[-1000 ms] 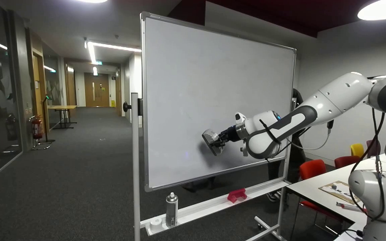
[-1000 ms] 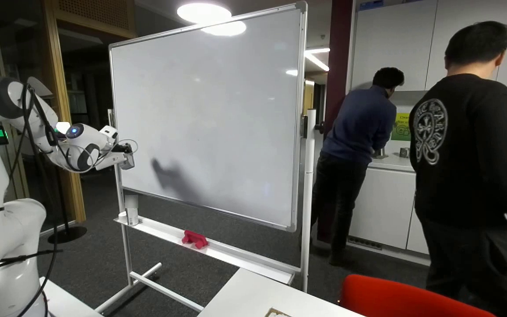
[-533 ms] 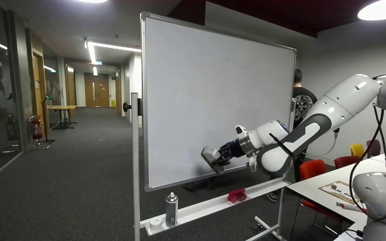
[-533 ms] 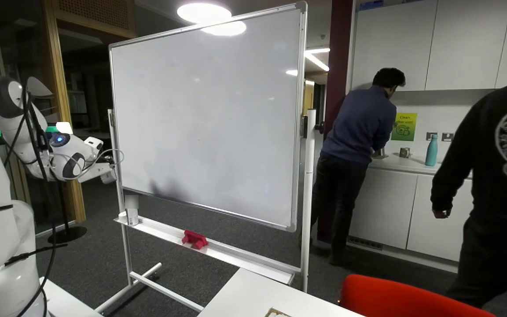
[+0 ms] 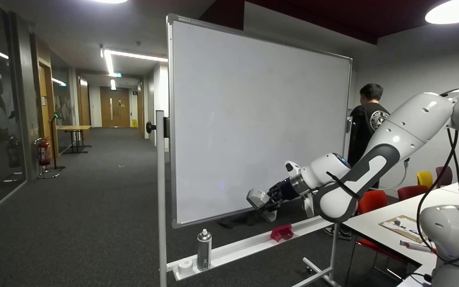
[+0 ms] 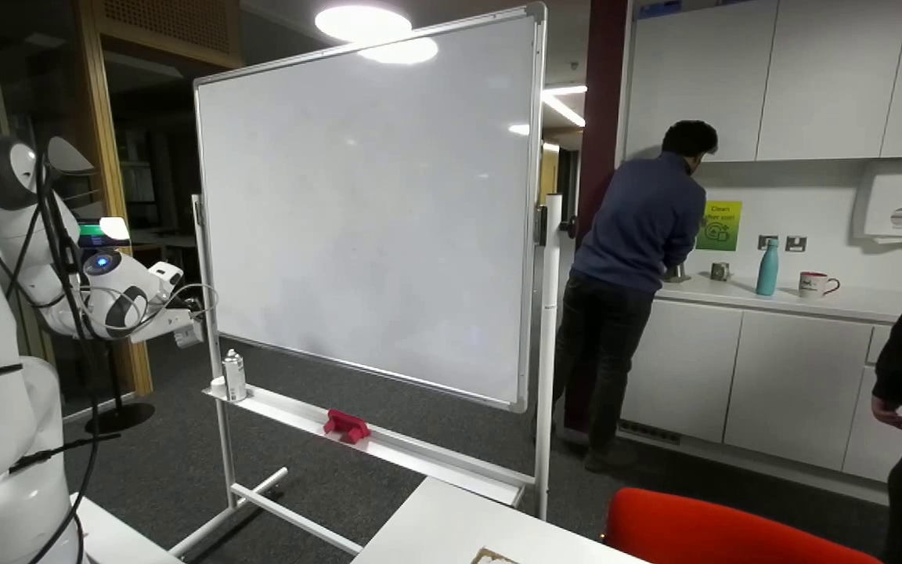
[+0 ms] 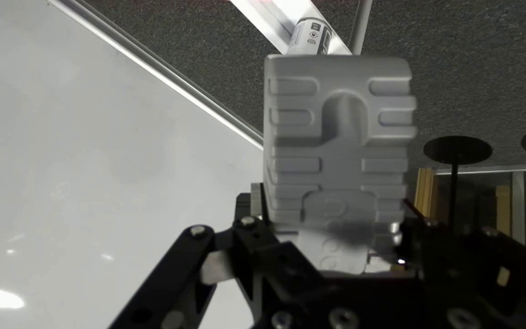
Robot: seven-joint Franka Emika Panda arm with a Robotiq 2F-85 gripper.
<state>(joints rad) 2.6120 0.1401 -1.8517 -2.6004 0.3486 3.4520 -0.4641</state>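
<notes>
1. Gripper [image 7: 329, 217] at the bottom of the wrist view is clenched on a grey ribbed block [image 7: 340, 153], grasping it from 2 sides, left and right.
2. In an exterior view that block is held tilted at lower centre, in front of the lower edge of the whiteboard [image 5: 253, 111]; whether they touch, I cannot tell.
3. Beneath the whiteboard runs a white ledge [image 5: 241, 249]; near its left end 1 spray can [image 5: 204, 251] stands upright just beside a white roll [image 5: 185, 267], and a red piece [image 5: 282, 232] rests farther right.
4. At lower right in an exterior view, a red chair [image 5: 372, 200] stands by a white table [image 5: 367, 223].
5. At right in an exterior view, a person in blue [image 6: 639, 219] stands at a worktop [image 6: 741, 291] bearing a teal bottle [image 6: 767, 268].
</notes>
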